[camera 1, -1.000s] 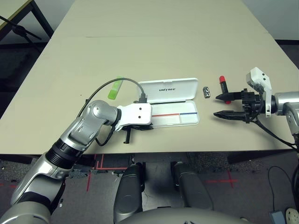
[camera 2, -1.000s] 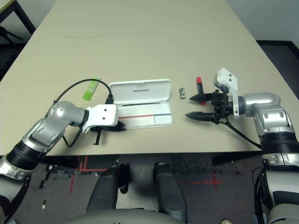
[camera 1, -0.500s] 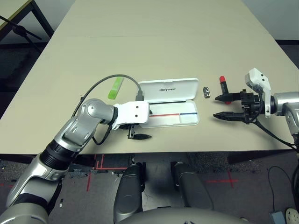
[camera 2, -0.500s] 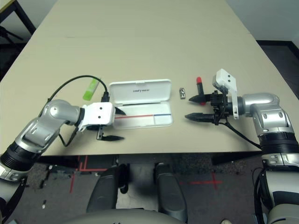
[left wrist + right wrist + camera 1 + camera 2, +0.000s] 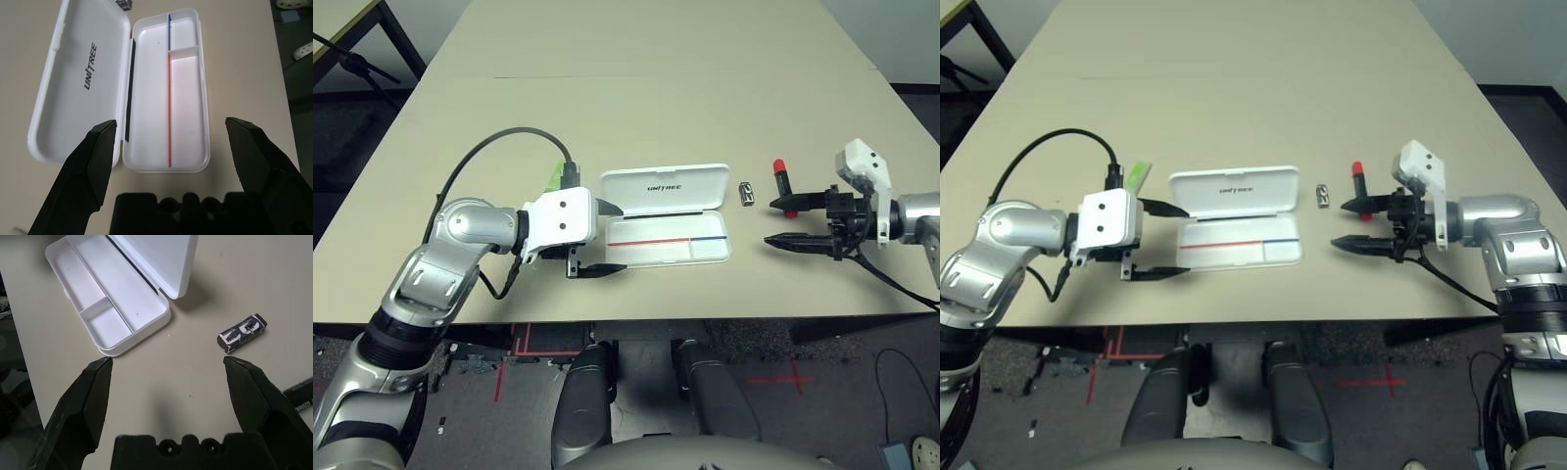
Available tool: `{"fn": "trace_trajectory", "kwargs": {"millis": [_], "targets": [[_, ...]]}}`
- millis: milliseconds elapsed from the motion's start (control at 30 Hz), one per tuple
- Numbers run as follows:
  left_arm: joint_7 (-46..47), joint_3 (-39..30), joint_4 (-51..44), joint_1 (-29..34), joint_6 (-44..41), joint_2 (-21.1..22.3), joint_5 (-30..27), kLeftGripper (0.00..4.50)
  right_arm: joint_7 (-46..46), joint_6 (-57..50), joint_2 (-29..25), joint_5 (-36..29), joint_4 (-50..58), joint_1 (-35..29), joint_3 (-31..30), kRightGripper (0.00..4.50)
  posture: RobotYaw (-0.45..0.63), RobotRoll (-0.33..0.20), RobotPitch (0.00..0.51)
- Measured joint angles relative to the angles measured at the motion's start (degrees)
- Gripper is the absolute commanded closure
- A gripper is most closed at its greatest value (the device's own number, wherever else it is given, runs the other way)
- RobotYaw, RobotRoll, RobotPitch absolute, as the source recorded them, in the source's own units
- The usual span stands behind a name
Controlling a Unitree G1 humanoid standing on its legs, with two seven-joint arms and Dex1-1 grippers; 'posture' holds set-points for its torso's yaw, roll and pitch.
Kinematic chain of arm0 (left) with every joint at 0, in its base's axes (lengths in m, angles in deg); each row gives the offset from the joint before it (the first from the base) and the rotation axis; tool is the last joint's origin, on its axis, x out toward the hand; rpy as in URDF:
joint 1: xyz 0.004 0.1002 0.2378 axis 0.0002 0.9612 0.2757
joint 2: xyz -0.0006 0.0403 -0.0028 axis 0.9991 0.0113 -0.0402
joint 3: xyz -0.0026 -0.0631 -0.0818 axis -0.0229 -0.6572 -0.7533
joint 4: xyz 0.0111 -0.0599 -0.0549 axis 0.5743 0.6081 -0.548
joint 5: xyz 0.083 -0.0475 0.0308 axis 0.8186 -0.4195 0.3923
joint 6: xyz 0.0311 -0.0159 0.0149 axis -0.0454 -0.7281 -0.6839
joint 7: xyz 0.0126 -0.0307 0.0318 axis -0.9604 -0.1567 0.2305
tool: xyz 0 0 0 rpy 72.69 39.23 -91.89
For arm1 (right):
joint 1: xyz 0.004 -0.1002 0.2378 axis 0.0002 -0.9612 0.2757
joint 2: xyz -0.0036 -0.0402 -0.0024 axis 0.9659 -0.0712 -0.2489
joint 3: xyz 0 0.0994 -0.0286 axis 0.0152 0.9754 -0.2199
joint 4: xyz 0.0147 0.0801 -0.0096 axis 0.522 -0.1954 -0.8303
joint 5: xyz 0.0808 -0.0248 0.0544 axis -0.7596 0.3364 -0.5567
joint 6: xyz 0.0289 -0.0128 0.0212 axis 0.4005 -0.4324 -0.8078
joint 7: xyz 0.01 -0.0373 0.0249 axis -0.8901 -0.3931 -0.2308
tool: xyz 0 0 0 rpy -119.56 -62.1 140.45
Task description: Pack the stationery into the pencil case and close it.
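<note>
While both pairs of jaws are standing spread wide and holding nothing, the left gripper [image 5: 604, 239] is hovering just off the left end of the open white pencil case [image 5: 671, 240], and the right gripper [image 5: 783, 223] is hovering to its right, beside the red marker [image 5: 782, 183]. The case is lying flat near the table's front edge [image 5: 636, 318], lid tipped back, its tray bare. The small black-and-silver eraser-like block [image 5: 242, 333] is sitting just off the lid's right corner, between case and marker; the green highlighter [image 5: 1137, 176] is lying behind the left gripper, partly hidden by it. I judge the main risks to be a finger nudging the light case toward the near edge, or knocking the lid while reaching across it, and the tiny block skidding away under a poor pinch. The far half of the table [image 5: 636, 88] is offering broad free room; the near strip is narrow.
</note>
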Motion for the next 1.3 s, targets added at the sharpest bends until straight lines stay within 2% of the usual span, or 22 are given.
{"fn": "trace_trajectory", "kwargs": {"millis": [300, 467, 667, 800, 967, 1300], "targets": [[0.8, -0.8, -3.6, 1.4, -1.4, 1.2, -1.9, 0.02, -11.5, -14.2, -1.7, -0.3, 3.8, 0.8, 0.7, 0.0, 0.0, 0.0, 0.18], [0.8, -0.4, -3.7, 1.4, -1.9, 2.0, -1.9, 0.02, -18.6, -23.4, -2.5, 0.1, 4.1, 5.6, 0.6, 0.0, -0.01, 0.0, 0.179], [0.7, 1.0, -3.9, 1.5, -2.1, 2.4, -2.0, 0.02, -28.5, -38.5, -2.5, 0.2, 4.2, 15.8, 0.6, 0.0, -0.01, 0.0, 0.187], [0.8, 1.4, -4.2, 1.5, -2.3, 2.4, -2.0, 0.02, -32.3, -42.1, -2.4, 0.6, 2.7, 19.1, 0.3, 0.0, 0.0, 0.0, 0.203], [1.3, 3.4, -5.5, 1.8, -2.6, 1.8, -2.0, 0.02, -37.5, -44.9, 1.3, 1.7, -2.5, 20.9, 0.1, 0.0, 0.01, 0.0, 0.213], [3.5, 4.8, -6.6, 1.9, -4.0, 1.0, -2.0, 0.02, -42.1, -39.1, 7.4, 5.3, -10.9, 21.0, -3.5, 0.0, 0.04, 0.0, 0.205]]}}
